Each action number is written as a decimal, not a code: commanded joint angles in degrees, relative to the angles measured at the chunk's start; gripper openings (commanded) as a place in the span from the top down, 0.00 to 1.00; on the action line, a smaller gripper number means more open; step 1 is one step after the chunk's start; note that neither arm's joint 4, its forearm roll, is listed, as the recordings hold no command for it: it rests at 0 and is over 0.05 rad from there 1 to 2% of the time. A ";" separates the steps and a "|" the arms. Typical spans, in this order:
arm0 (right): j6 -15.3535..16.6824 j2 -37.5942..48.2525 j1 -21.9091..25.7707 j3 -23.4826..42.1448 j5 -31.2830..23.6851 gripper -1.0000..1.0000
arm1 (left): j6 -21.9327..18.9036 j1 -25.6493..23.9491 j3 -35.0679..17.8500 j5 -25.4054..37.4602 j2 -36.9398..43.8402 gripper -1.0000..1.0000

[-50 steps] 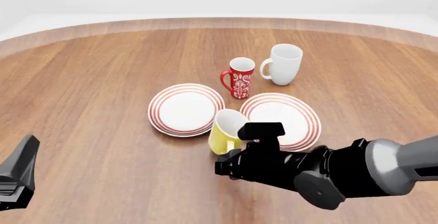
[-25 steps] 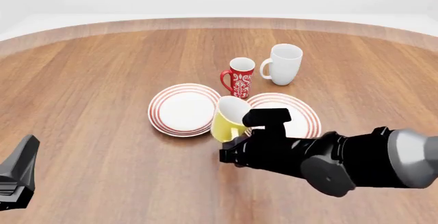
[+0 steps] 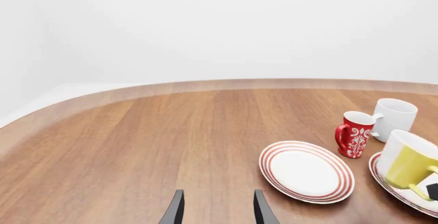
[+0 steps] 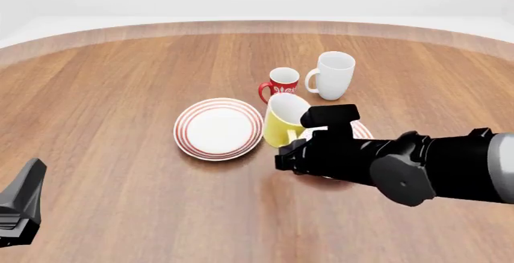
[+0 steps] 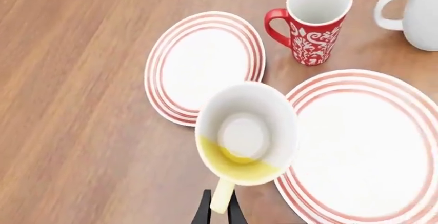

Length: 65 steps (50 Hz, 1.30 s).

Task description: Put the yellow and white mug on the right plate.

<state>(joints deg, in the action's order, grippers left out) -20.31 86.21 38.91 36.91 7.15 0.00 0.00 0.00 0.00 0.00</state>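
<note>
My right gripper [image 4: 295, 147] is shut on the handle of the yellow and white mug [image 4: 283, 122] and holds it tilted in the air. The mug hangs over the left edge of the right plate [image 4: 362, 132], which my arm mostly hides in the front view. In the right wrist view the mug [image 5: 246, 137] shows its white inside, with the fingers [image 5: 203, 209] pinching the yellow handle and the right plate [image 5: 373, 142] beside it. My left gripper [image 3: 217, 211] is open and empty, low at the near left [image 4: 20, 206].
The left plate [image 4: 218, 128] lies just left of the mug. A red white-patterned mug [image 4: 281, 82] and a taller all-white mug [image 4: 333, 75] stand behind the plates. The left wrist view shows the left plate [image 3: 306, 171] and both mugs too.
My right gripper has lifted the yellow mug and carried it farther away and to the right, from the near gap between the plates to the right plate's left edge. The left arm has not moved.
</note>
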 commanded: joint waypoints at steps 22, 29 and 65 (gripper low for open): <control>7.19 -2.36 -8.34 1.68 -5.38 1.00 | 0.00 0.00 0.00 0.00 0.00 0.00; 9.49 -2.60 -10.77 1.14 -5.75 1.00 | 0.00 0.00 0.00 0.00 0.00 0.00; 14.97 0.63 -16.75 0.26 -3.28 1.00 | 0.00 0.00 0.00 0.00 0.00 0.00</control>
<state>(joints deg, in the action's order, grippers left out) -6.15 86.26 23.71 37.07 3.14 0.00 0.00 0.00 0.00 0.00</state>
